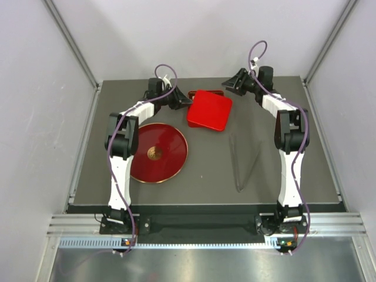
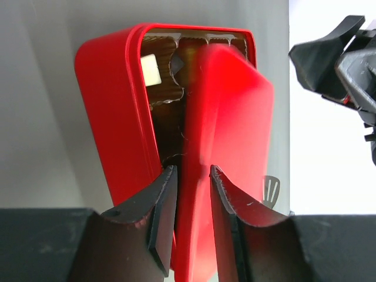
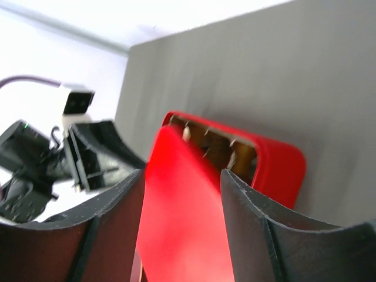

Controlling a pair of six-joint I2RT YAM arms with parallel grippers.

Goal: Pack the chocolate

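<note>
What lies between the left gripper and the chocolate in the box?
The red lid, its edge pinched by the left gripper, half covering the red box over the chocolate; the left wrist view shows it.

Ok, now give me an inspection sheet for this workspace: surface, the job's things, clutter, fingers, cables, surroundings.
Surface: dark grey table, no spills seen.
Job's things: red box at the back, its lid askew and only partly covering it; a cream-white chocolate shows inside among brown paper cups.
Clutter: red plate with a golden emblem at its centre; tongs lying on the table.
Fingers: left fingers shut on the lid's edge; right fingers open near the lid, holding nothing.
Cables: purple cables run along both arms.
Surroundings: white walls; metal rail at the near edge.
</note>
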